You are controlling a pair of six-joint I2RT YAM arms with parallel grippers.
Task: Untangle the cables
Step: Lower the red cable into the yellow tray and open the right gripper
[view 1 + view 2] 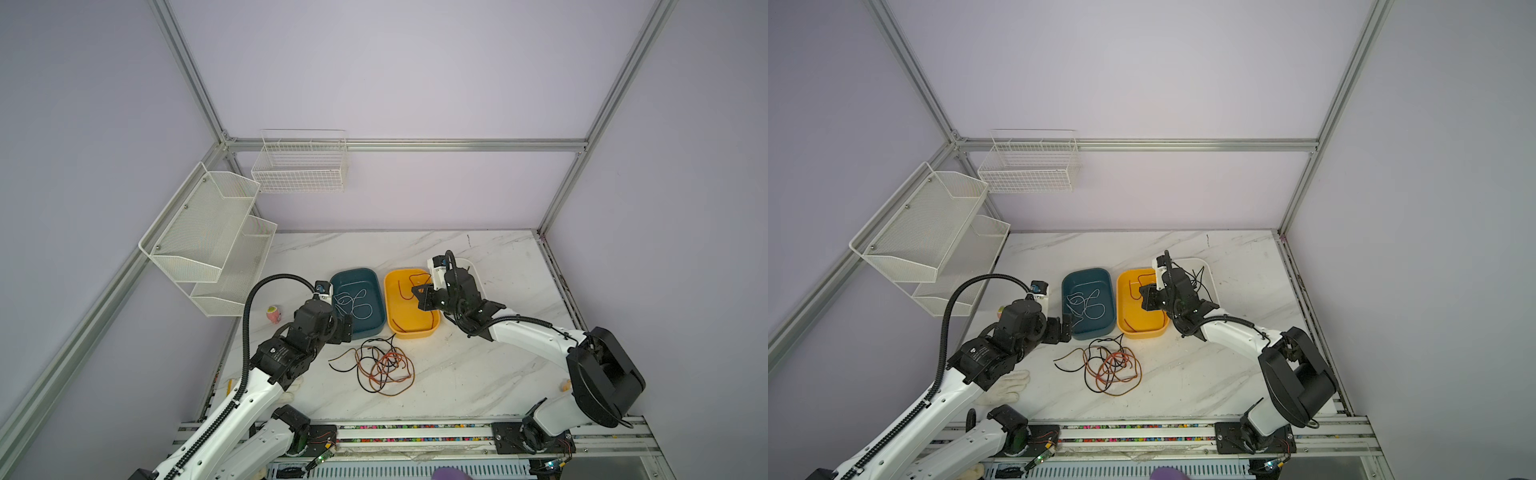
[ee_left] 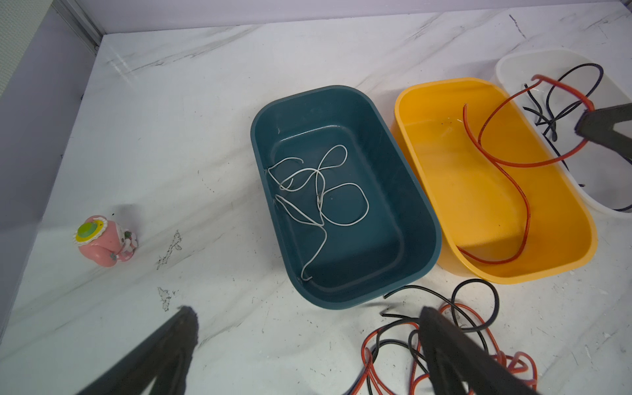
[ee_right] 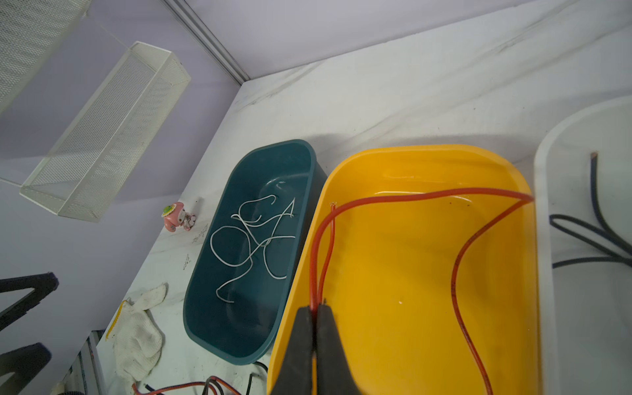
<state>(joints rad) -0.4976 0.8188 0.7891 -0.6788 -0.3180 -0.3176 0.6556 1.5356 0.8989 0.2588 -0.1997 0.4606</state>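
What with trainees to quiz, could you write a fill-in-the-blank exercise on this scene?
The thin cable in the teal tub is ____.
The right gripper is shut on a red cable over the middle tub, which is ____.
The left gripper has its jaws ____.
The tangle of black and red cables lies on the ____.
Missing words: white; yellow; open; table.

In a top view the right arm (image 1: pixel 461 299) covers most of the white oval plastic tub (image 1: pixel 473 264). The white cotton glove (image 1: pixel 1007 384) lies half under the left arm (image 1: pixel 984 357), which also hides nearly all of the small pink toy figure (image 1: pixel 1000 309). In the left wrist view the black-and-orange cable tangle (image 2: pixel 485 328) runs off the edge behind one of the blurred left fingers (image 2: pixel 451 355). The orange-red cable (image 3: pixel 453 284) vanishes between the right fingers (image 3: pixel 297 342).
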